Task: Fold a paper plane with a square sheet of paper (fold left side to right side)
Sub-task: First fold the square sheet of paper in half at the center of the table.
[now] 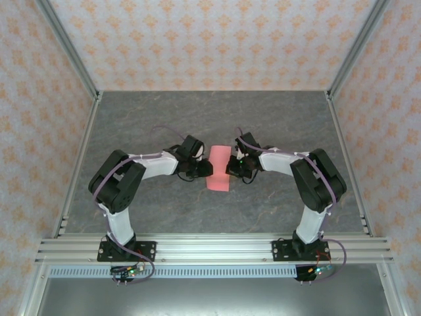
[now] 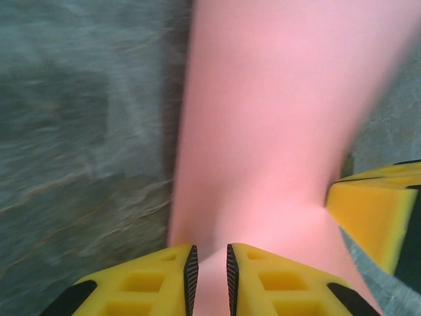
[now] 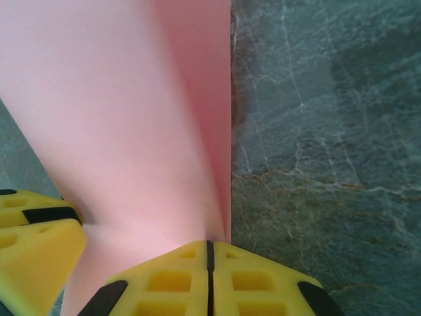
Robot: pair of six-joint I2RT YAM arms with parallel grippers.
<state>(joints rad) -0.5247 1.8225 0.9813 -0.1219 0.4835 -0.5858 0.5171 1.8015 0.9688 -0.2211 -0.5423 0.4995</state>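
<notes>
Currently both arms reach inward and meet near the middle of the table (image 1: 164, 125), with the square sheet of paper (image 1: 218, 170) between them. From above, the sheet reads as a narrow pink strip with its long side running away from the arm bases. It is bent or doubled over, not spread as a flat square.

Left gripper (image 1: 204, 170): sits at the sheet's left edge. In its wrist view the yellow fingers (image 2: 151, 283) stand narrow, with a slim gap between the ribbed pads. Pink paper runs down into that gap, but the fingers are still part open, not pinching the sheet. Beyond the fingers the sheet (image 2: 276, 118) stretches away as a smooth, slightly blurred surface, with grey marbled table on either side.

Right gripper (image 1: 232, 166): sits at the sheet's right edge, facing the left one. In its wrist view the fingers (image 3: 164, 283) are pressed together, the seam no more than a dark line. The sheet's fold comes down right to the top of that seam, so it is clamped on the paper. Two layers show here: a broad pale face and, beside it, a darker pink flap with a straight edge against the table.

Each wrist view also catches a yellow finger of the opposite gripper against the sheet, at the right edge (image 2: 375, 210) and at the lower left corner (image 3: 33, 250).

I cannot tell whether the sheet's underside touches the table.
</notes>
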